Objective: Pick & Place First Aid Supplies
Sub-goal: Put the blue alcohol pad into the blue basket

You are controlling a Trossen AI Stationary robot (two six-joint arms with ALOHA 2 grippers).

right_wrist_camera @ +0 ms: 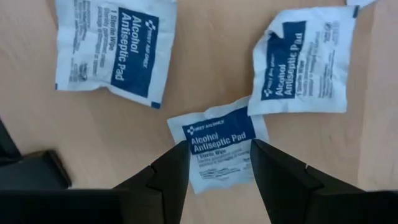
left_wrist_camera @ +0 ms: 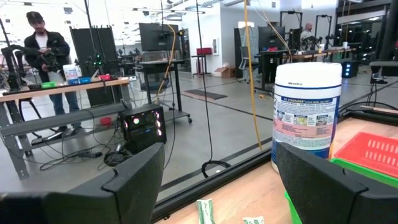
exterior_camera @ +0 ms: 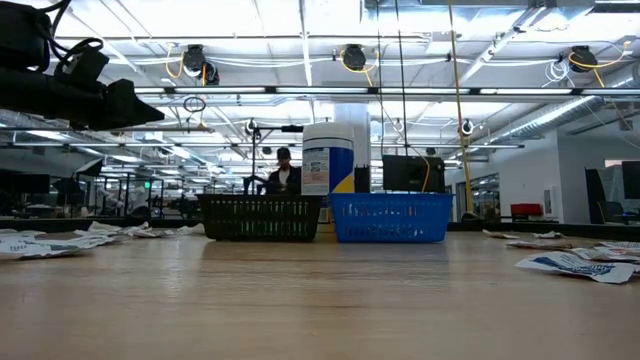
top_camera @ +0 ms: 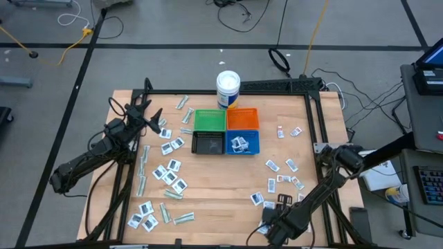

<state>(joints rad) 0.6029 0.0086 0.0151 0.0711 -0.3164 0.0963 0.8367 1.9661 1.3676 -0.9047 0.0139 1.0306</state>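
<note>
From above I see my whole table [top_camera: 228, 190]: four bins in a square near its middle, a green bin [top_camera: 210, 120], an orange bin [top_camera: 243, 119], a black bin [top_camera: 208, 143] and a blue bin [top_camera: 243, 143], with a white tub [top_camera: 228, 88] just behind them; flat packets lie scattered on both sides, many on the left [top_camera: 168, 173] and fewer on the right [top_camera: 282, 181], too small to count surely, and some lie in the blue bin; my left gripper [top_camera: 147, 115] hangs raised over the table's left part, its fingers [left_wrist_camera: 134, 183] standing wide apart with nothing between them, which my left wrist view shows, along with the tub, two pale-green strip ends and two people far off in the room; my right gripper [right_wrist_camera: 214, 168] is low at the table's near edge, pointing down, and only its wrist view shows three alcohol pad packets; its fingers are parted on either side of the middle packet [right_wrist_camera: 216, 146]; whether they touch it I cannot tell; the level view shows only the black and blue bins.
</note>
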